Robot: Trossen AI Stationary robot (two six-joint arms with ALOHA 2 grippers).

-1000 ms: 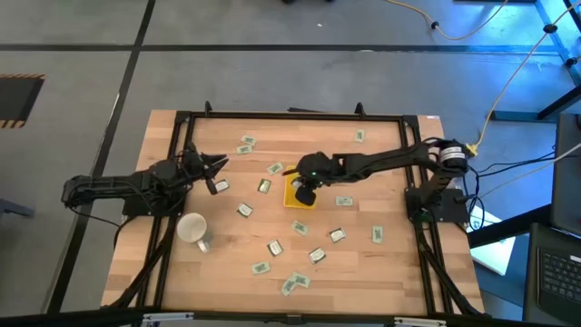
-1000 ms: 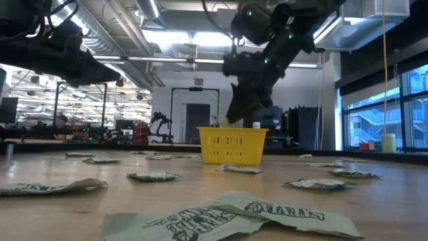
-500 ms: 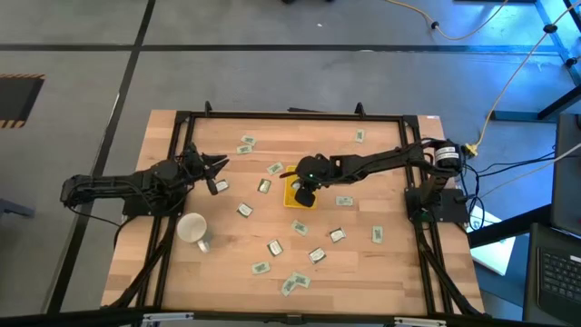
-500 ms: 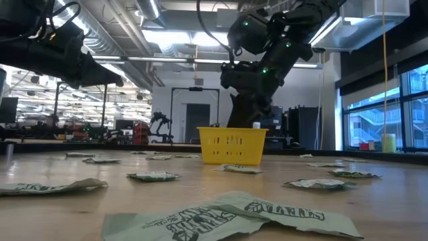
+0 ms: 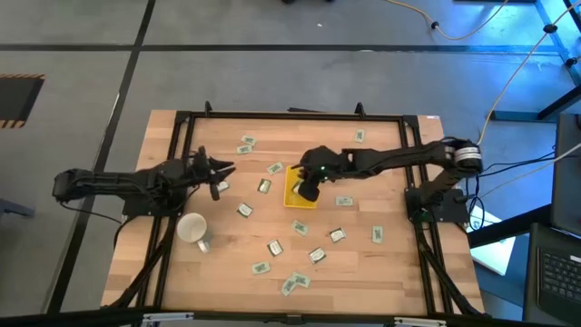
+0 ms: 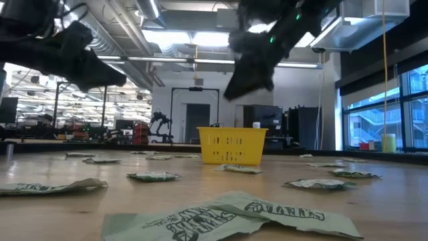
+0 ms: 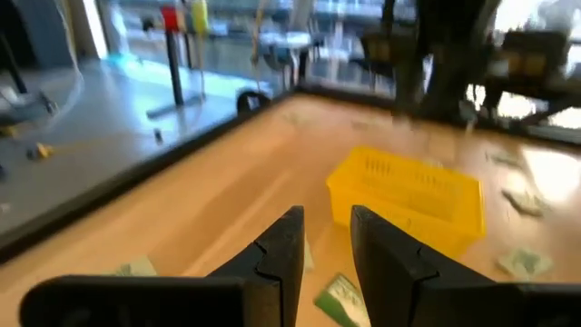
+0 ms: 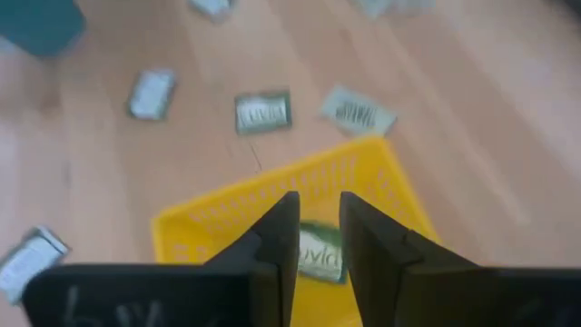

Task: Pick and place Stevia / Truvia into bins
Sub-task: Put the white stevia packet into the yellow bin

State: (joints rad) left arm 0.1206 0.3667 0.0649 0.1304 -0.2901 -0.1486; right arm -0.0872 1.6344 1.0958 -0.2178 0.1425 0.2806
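The right gripper [image 5: 306, 190] hangs over the yellow tray [image 5: 292, 194] near the middle of the high view, reaching in from the right side of the frame. In the right wrist view its fingers [image 8: 276, 238] stand apart with a narrow gap and nothing between them, so it has let go; a packet [image 8: 316, 254] lies inside the tray [image 8: 200, 225] just beyond the fingertips. In the low view this gripper [image 6: 249, 70] is well above the tray [image 6: 231, 145], at upper centre.

The left gripper [image 5: 222, 170] hovers above the wooden surface [image 5: 227, 263] at centre left of the high view, pointing toward the tray. In the left wrist view its fingers [image 7: 281, 254] are parted and empty, with a packet [image 7: 341, 297] on the surface below them and the tray [image 7: 410, 191] farther off.

Other Stevia packets [image 5: 294, 282] lie scattered over the surface around the tray: several toward the top of the high view, more toward the lower centre and right. A white mug [image 5: 192, 229] stands at lower left, near the left arm
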